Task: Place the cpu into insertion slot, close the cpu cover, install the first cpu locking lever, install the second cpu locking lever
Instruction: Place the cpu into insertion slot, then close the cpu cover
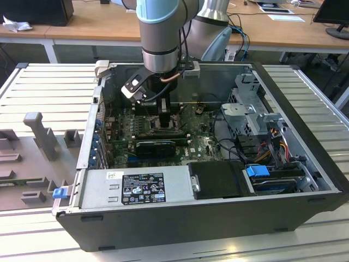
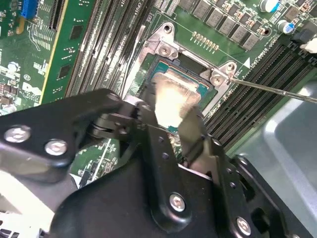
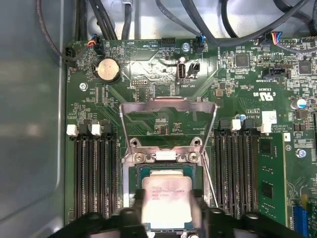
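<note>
Evidently the gripper has its fingers open at the cpu, which lies unheld in the slot; seated or not, I cannot tell. Beyond the fingertips the cover stands raised, so closing it and both locking steps are left.

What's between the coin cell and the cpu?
In the first wrist view, the swung-open cpu cover sits between coin cell and cpu, with board showing through its window.
</note>
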Robot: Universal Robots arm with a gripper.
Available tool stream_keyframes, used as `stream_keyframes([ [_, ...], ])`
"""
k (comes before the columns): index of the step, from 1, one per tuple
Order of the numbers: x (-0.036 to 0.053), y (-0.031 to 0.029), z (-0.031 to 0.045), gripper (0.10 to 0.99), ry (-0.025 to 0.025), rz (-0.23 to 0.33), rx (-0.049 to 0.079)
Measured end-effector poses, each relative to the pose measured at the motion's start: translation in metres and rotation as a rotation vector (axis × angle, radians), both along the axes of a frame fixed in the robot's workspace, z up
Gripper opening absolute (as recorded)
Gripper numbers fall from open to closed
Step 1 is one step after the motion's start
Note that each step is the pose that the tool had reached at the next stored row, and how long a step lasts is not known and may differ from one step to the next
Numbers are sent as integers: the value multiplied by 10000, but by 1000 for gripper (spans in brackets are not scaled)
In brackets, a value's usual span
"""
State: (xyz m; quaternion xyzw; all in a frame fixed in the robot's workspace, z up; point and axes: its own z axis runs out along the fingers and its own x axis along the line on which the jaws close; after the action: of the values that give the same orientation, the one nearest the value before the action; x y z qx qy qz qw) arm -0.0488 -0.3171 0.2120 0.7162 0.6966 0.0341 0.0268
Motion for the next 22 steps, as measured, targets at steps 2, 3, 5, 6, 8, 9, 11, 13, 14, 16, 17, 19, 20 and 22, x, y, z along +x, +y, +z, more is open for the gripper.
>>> stream_keyframes([
  [2,0,0,10,345,0,-1,0],
  [3,0,0,13,286,-2,-1,3],
  [5,0,0,19,165,-1,-1,0],
  [6,0,0,24,106,0,-1,0],
  [8,0,0,30,106,0,-1,0],
  [9,0,0,34,106,-1,-2,0],
  [11,0,0,53,106,0,-2,-1],
  [13,0,0,115,106,0,-3,0],
  [14,0,0,158,106,0,-5,-1],
  [16,54,-8,170,106,42,-5,22],
  [17,78,-11,170,106,56,-4,34],
  [19,93,-12,171,106,60,-5,72],
  [20,93,-11,170,106,60,-5,76],
  [22,93,-12,184,106,61,-6,75],
])
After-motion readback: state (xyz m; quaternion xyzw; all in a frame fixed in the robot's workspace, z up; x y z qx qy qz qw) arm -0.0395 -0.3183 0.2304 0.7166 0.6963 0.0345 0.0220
